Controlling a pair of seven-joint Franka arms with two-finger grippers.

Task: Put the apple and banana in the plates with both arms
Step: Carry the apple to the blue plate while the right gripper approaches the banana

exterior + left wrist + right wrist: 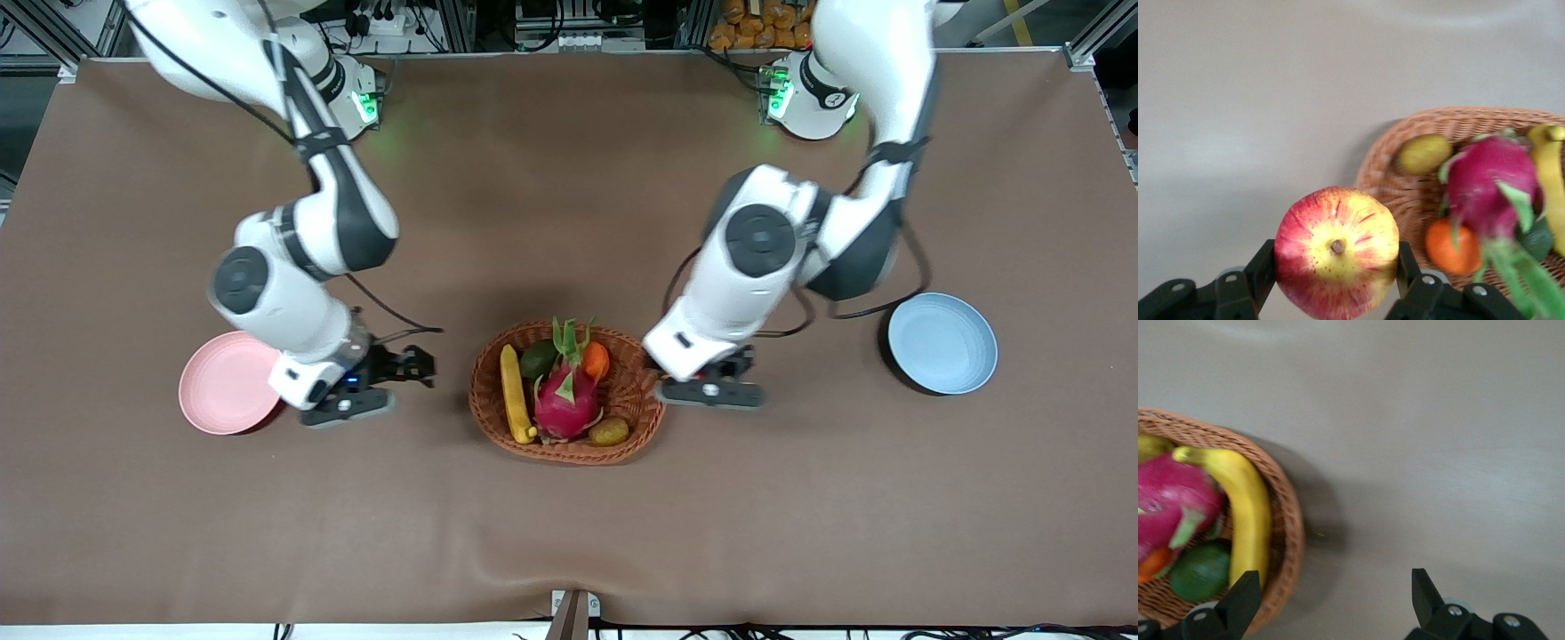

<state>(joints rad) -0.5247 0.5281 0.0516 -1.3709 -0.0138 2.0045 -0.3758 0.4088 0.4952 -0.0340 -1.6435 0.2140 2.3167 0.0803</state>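
Note:
My left gripper [1337,267] is shut on the red and yellow apple [1337,250] and holds it over the table beside the woven basket [1405,193]. In the front view this gripper [716,378] is at the basket's edge toward the left arm's end, and the hand hides the apple. The yellow banana [513,391] lies in the basket and shows in both wrist views [1248,513] [1548,180]. My right gripper [1333,600] is open and empty, over the table beside the basket's rim [1288,520]. In the front view it [404,366] is between the basket and the pink plate [222,382]. The blue plate [942,342] is empty.
The basket [484,400] also holds a magenta dragon fruit [566,396], an orange fruit [596,360], a green fruit [538,358] and a brownish-yellow fruit [609,431]. The brown cloth has a wrinkle near the front edge [569,569].

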